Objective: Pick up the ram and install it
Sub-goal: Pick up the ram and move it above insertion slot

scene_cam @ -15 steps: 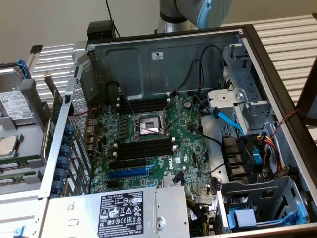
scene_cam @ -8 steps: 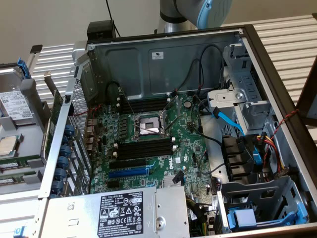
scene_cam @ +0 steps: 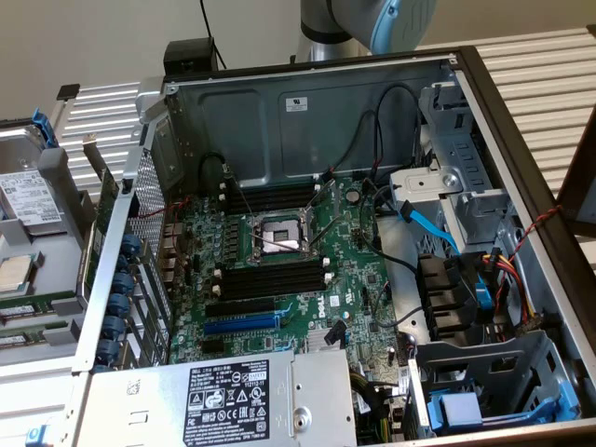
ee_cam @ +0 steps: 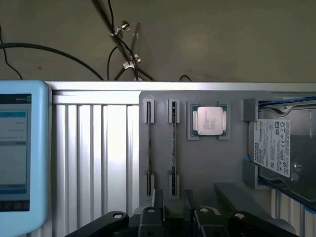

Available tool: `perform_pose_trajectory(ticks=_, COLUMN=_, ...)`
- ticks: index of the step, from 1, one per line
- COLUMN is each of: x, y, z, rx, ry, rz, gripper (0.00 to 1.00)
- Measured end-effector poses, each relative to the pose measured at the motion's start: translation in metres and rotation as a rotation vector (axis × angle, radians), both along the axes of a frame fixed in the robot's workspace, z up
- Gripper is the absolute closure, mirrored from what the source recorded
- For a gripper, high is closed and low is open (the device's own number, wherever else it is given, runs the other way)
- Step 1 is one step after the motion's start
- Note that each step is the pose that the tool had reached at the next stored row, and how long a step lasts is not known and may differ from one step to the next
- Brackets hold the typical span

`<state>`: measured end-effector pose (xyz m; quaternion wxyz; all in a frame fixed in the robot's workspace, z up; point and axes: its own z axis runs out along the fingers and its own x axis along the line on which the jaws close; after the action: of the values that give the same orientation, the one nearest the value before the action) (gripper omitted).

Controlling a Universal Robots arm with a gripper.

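Observation:
Two ram sticks stand on edge in clips on a grey holder tray (ee_cam: pixel 207 168). One ram stick (ee_cam: pixel 173 143) lies in line with the gap between my fingers, and the other (ee_cam: pixel 149 143) is beside it. My gripper (ee_cam: pixel 174 198) hovers above the tray's near edge, open, with nothing between its black fingers (ee_cam: pixel 158 200). In the exterior view the tray's green ram sticks (scene_cam: pixel 37 304) lie at the far left, outside the open computer case. The motherboard's long black ram slots (scene_cam: pixel 270 281) run beside the CPU socket (scene_cam: pixel 277 233) and hold nothing.
A loose CPU (ee_cam: pixel 209 121) and a hard drive (ee_cam: pixel 281 148) share the tray. A light-blue pendant with a screen (ee_cam: pixel 19 153) stands beside the ribbed metal table. Inside the case are a blue expansion slot (scene_cam: pixel 240 324), cables, drive cages (scene_cam: pixel 466 298) and a power supply (scene_cam: pixel 233 396).

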<state>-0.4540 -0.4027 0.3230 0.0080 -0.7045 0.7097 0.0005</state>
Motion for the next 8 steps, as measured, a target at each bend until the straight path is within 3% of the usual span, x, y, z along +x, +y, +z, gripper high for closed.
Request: perform_pose_trajectory(ticks=8, x=0.000, y=-0.0004, z=-0.0134, rx=0.0001, ry=-0.0001, rz=-0.001, gripper=0.69)
